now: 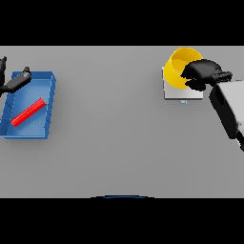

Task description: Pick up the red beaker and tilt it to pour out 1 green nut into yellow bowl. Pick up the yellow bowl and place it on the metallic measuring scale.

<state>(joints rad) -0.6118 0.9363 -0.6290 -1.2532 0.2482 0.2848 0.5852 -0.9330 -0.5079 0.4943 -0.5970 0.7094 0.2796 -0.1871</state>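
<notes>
The right hand [202, 74], entering from the right edge, covers the right side of the yellow bowl [177, 66]; its fingers curl over the bowl's rim. The bowl sits tilted on the metallic measuring scale [181, 93] at far right, hiding most of the scale. Any nut inside the bowl cannot be made out. At far left, the red beaker [28, 112] lies on its side in 1 blue tray [49, 102]. The left hand [18, 80], partly cut off by the left edge, hangs over the tray's far corner with fingers relaxed, holding nothing.
</notes>
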